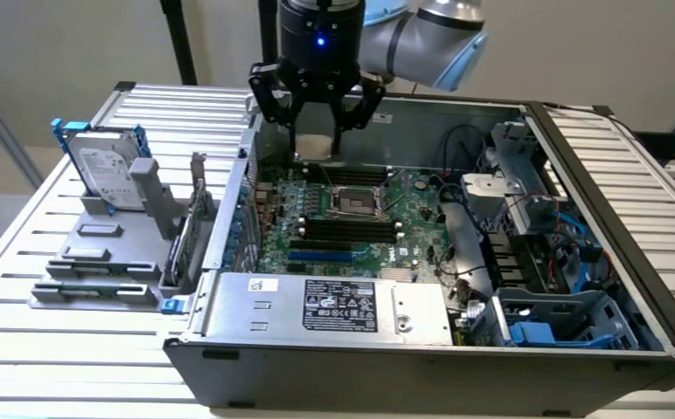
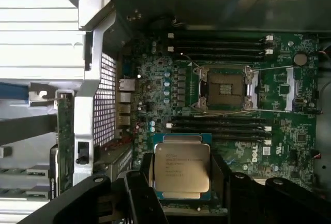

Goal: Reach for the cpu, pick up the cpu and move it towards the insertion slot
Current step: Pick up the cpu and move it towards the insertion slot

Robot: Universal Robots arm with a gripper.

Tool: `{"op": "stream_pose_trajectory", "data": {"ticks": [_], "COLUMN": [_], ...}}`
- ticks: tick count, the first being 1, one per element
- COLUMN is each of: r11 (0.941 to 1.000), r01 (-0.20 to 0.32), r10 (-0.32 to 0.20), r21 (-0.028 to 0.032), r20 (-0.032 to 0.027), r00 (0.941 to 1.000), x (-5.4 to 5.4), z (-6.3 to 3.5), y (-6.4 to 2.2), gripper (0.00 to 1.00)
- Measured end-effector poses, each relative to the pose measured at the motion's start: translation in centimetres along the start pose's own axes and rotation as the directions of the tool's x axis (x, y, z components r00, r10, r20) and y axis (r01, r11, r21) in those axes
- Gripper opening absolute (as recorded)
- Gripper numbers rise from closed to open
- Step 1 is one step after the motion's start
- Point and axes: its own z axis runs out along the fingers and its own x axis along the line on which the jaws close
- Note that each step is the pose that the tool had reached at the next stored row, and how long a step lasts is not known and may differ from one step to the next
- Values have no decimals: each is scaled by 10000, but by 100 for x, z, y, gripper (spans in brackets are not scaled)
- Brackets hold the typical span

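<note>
Right now my claw is clenched on the cpu, one finger on each of two opposite edges, and I hold it in the air above the open computer case, near the case's far wall. In the exterior view the chip shows as a pale square between my dark fingers. Through my wrist camera the cpu lies flat with its silvery lid facing the lens, printed text across it and a thin green rim around it, the black fingers pressed against its sides.

The insertion slot sits on the green motherboard below, toward the middle of the board, with its shiny frame around a dark centre. In the wrist view the insertion slot is apart from the chip, with a bank of long black memory slots lying between them.

Outside the case, on the slatted table, a silver hard drive with blue rails stands upright in a grey holder near the table's edge at the exterior view's left.
</note>
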Motion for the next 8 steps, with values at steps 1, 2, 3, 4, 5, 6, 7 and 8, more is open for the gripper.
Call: {"op": "stream_pose_trajectory", "data": {"ticks": [1,2,3,4,5,6,7,8], "r11": [10000,10000,10000,10000,10000,10000,10000,10000], "r01": [1,0,0,0,0,0,0,0], "r10": [-1,0,0,0,0,0,0,0], "r21": [1,1,0,0,0,0,0,0], "r20": [-1,-1,0,0,0,1,2,3], "r00": [10000,10000,10000,10000,10000,10000,10000,10000], "x": [-46,-90,-139,-183,-224,-263,-301,-337], "z": [14,26,37,45,52,57,62,65], "y": [15,31,47,63,81,99,118,136], "gripper": [54,54,54,54,54,54,54,54]}}
